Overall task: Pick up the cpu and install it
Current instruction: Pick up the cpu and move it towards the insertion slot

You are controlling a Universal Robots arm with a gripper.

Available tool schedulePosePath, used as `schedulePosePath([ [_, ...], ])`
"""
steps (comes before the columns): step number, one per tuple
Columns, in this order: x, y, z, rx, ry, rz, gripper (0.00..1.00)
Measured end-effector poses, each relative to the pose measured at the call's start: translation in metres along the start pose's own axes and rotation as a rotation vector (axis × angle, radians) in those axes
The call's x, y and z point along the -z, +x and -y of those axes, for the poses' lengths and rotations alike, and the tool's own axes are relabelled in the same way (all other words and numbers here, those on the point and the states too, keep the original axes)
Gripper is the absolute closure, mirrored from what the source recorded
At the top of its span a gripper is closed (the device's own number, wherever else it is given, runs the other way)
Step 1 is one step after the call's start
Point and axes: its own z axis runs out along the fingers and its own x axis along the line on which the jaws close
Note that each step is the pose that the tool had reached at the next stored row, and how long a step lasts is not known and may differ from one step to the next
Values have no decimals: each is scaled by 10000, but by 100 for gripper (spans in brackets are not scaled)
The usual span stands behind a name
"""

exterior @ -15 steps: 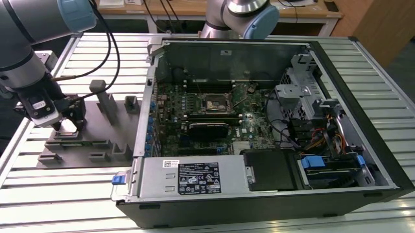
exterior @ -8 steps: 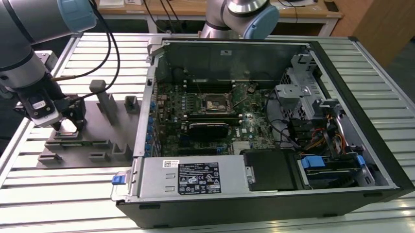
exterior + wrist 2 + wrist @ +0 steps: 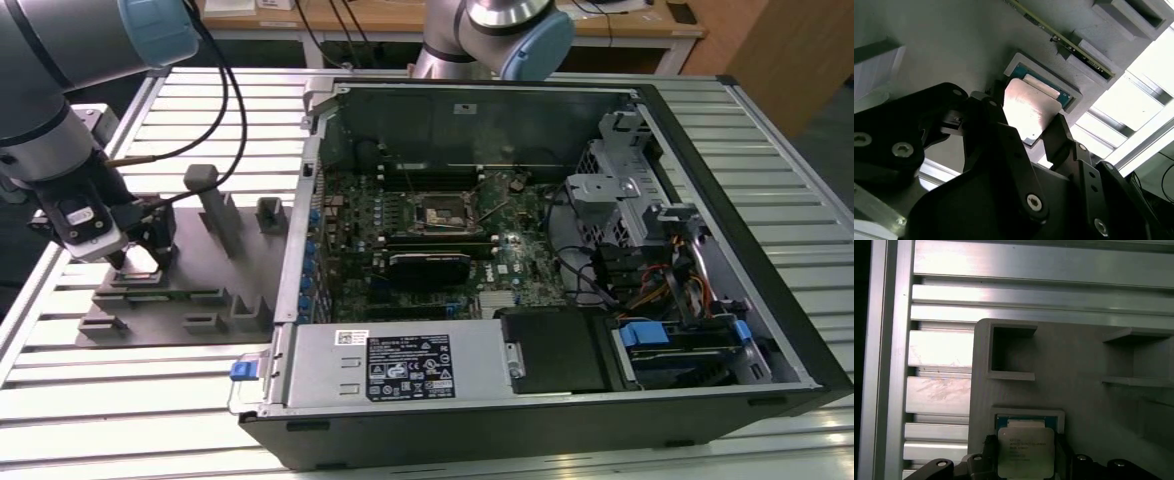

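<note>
- slatted aluminium table [image 3: 160, 400] carries two things: a grey fixture plate [image 3: 187, 300] on the exterior view's left and an open computer case [image 3: 400, 430] on the exterior view's right.
- the claw [image 3: 135, 262] hangs low over the plate, well apart from the case.
- in the first wrist view the cpu [image 3: 1026, 452] sits between the black fingers [image 3: 990, 452], shiny side towards the camera. the claw looks to be pinching it by two opposite edges.
- the chip lies partly over its framed pocket [image 3: 1029, 418]; whether it is fully free of the pocket i cannot tell.
- the step in hand looks like the pick-up. to do it well, the grip wants to stay on the rim only, with the chip kept level and drawn squarely away from the pocket so no corner catches the frame.
- room is tight at the plate: upright posts [image 3: 211, 205] stand just beside the claw, towards the case.
- the socket [image 3: 441, 212] sits deep in the case, between the case walls, with loose cables [image 3: 627, 270] near it.
</note>
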Motion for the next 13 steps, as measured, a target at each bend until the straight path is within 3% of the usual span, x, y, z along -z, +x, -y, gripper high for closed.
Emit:
schedulePosePath([
  [5, 9, 0, 0, 0, 2, -2, 45],
  [13, 114, -2, -3, 0, 0, 0, 45],
])
